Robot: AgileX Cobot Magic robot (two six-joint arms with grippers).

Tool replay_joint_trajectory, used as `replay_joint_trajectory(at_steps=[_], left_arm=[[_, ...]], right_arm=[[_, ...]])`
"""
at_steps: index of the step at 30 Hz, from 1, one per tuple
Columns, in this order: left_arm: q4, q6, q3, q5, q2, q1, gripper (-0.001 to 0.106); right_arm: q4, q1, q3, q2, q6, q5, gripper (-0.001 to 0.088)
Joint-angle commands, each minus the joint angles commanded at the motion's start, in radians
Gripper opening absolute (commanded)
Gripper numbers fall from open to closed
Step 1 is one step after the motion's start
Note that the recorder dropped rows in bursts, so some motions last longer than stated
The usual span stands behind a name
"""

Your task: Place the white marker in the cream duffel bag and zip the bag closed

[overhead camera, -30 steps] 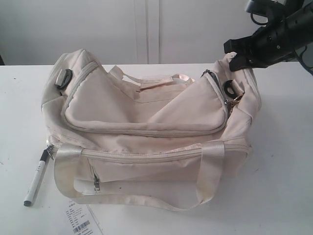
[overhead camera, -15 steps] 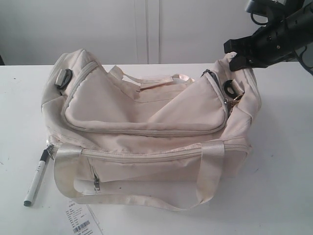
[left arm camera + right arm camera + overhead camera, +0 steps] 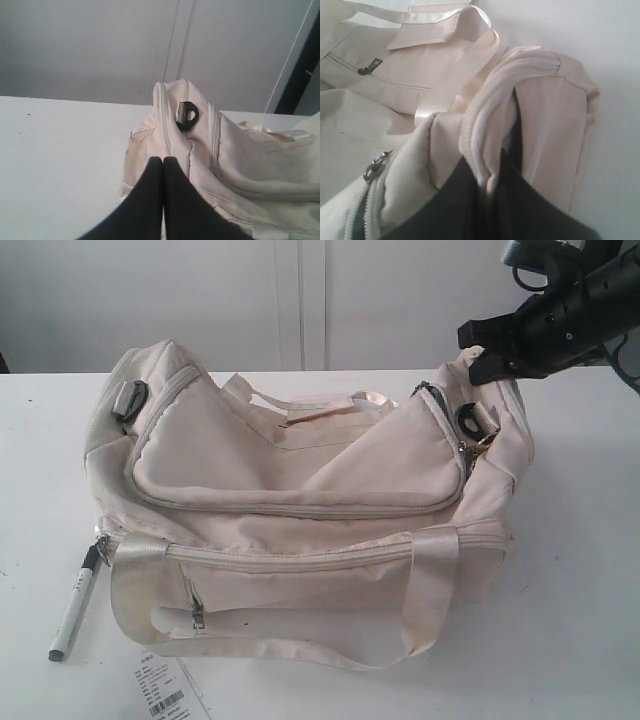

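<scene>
Nothing has moved in the last second: the white marker (image 3: 76,605) lies on the desk (image 3: 580,590) just beside the cream duffel bag (image 3: 300,490). The right end effector (image 3: 486,355), reaching in from above, pinches a fabric fold at the bag's right end. The left end effector (image 3: 163,162), fingers pressed together and empty, faces the other end and is outside the exterior view.

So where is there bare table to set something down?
Right of the bag the table is bare, and also left of it, behind the marker. The front left is crowded: marker and tag.
</scene>
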Motion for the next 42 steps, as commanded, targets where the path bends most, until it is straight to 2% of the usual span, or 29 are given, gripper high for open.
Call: replay_joint_trajectory(at_steps=[7,13,19,35,42], left_arm=[[0.000,0.137,-0.156,0.161,0.181,-0.002,0.000],[-0.041,0.234,-0.244,0.204,0.270,-0.011,0.000],[-0.177,0.439,-0.298,0.253,0.345,-0.117,0.000],[-0.181,0.480,-0.436,0.208,0.596,-0.442,0.000],[-0.181,0.521,-0.508,0.167,0.717,-0.553,0.000]], right_arm=[[0.000,0.000,0.000,0.000,0.000,0.000,0.0000],[0.000,0.000,0.000,0.000,0.000,-0.002,0.0000],[0.000,0.000,0.000,0.000,0.000,-0.002,0.0000],[0.000,0.000,0.000,0.000,0.000,-0.004,0.0000],[0.000,0.000,0.000,0.000,0.000,-0.004,0.0000]])
